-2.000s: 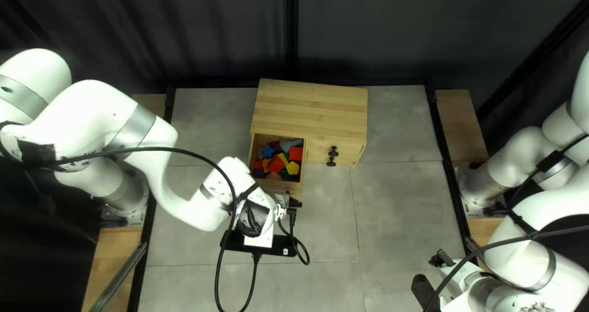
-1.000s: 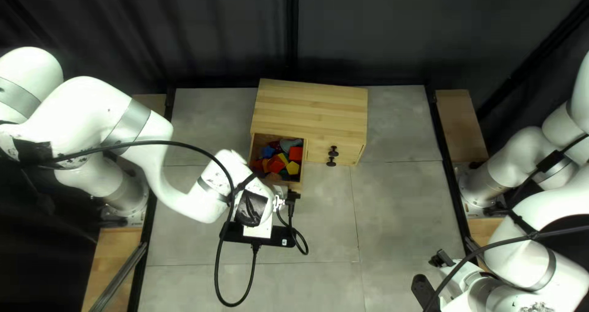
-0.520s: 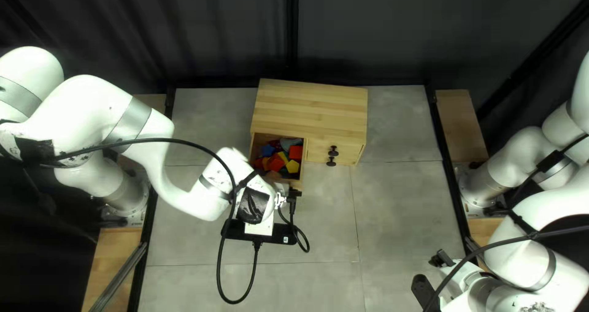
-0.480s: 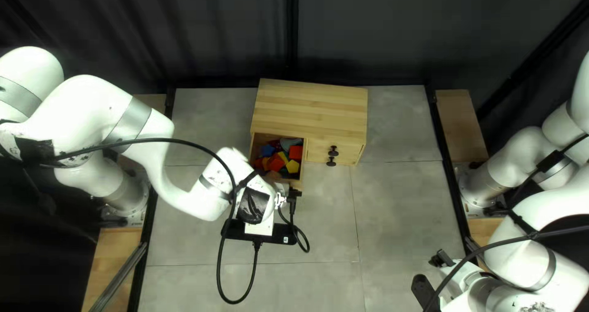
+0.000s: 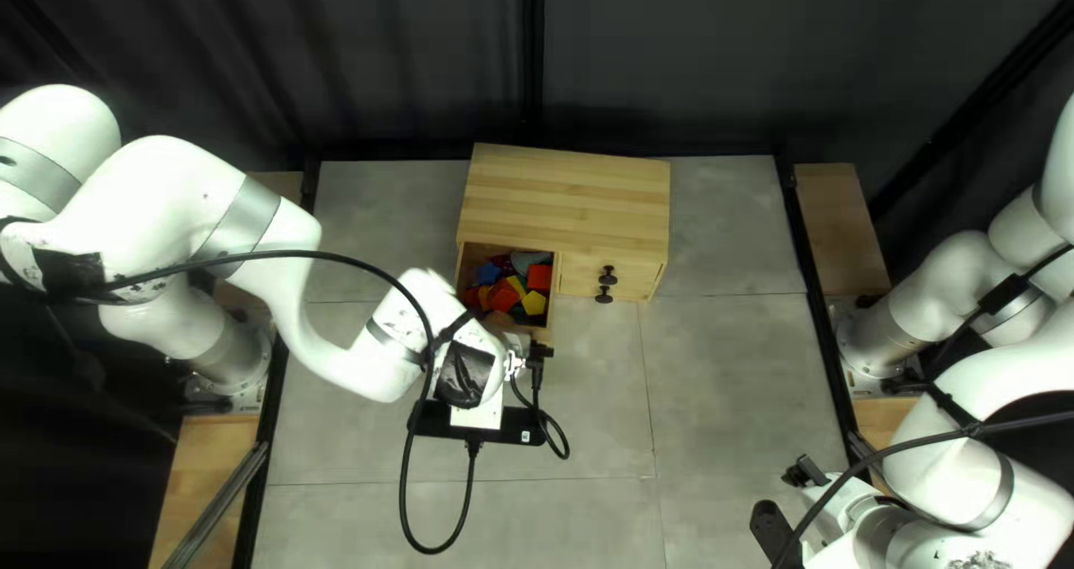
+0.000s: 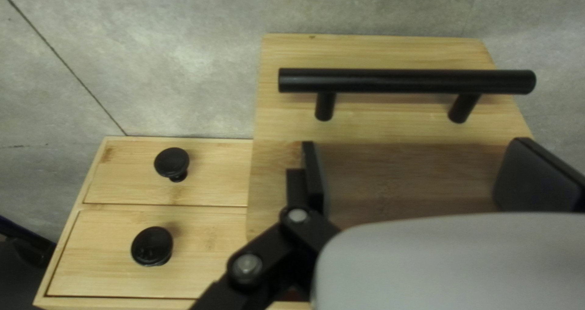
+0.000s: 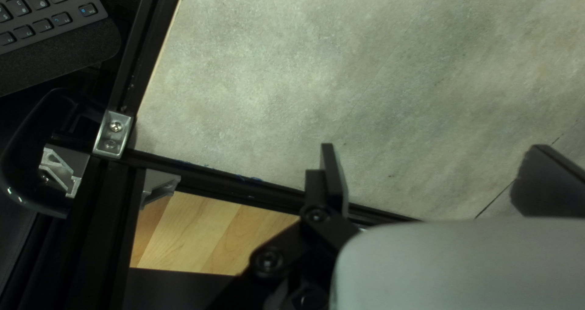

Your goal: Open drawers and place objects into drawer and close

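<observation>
In the top left view a wooden cabinet (image 5: 568, 194) has its left drawer (image 5: 461, 273) pulled out, holding several coloured blocks (image 5: 535, 278). My left gripper (image 5: 519, 351) is at that drawer's front. The left wrist view shows the drawer's front panel (image 6: 268, 127) with a black bar handle (image 6: 405, 81) just ahead of my left gripper (image 6: 411, 176), whose fingers stand wide apart with nothing between them. Two small drawers with black knobs (image 6: 172, 162) are shut beside it. At the lower right of the top left view is my right gripper (image 5: 783, 500); in its wrist view my right gripper (image 7: 429, 179) stands open and empty.
The grey table (image 5: 727, 401) has a black frame rail (image 5: 822, 323) along its right side. A black cable (image 5: 405, 480) loops from my left arm over the table. Beyond the table's corner in the right wrist view lies a keyboard (image 7: 42, 17).
Over the last two seconds my left gripper has moved a little toward the cabinet, then shifted slightly to the right. My right arm, the cabinet and its drawers have not visibly moved.
</observation>
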Robot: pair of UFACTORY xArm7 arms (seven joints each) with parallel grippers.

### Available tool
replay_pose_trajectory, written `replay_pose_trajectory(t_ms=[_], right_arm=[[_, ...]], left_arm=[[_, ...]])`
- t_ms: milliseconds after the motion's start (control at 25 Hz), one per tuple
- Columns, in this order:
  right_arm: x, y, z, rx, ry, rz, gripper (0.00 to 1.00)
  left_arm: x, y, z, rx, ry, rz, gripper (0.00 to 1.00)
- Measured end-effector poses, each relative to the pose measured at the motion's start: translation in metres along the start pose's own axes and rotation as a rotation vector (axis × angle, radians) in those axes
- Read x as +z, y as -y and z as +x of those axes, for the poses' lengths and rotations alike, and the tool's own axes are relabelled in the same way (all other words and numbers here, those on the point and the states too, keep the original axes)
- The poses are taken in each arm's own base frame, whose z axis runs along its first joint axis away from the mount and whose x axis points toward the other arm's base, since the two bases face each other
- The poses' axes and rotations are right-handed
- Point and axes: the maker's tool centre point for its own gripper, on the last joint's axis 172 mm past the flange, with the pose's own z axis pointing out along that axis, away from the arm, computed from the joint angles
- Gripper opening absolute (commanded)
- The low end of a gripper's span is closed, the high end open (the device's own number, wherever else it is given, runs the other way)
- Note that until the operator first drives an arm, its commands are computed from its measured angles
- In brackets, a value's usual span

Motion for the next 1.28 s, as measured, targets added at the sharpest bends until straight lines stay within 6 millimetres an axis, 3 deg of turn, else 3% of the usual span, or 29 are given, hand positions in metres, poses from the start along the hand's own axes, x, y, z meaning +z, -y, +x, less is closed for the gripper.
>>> replay_pose_trajectory(t_ms=[1280], right_arm=[[0.0,0.0,0.0,0.0,0.0,0.0,1.0]], left_arm=[[0.013,-0.002,-0.029,-0.029,0.006,-0.022,1.0]])
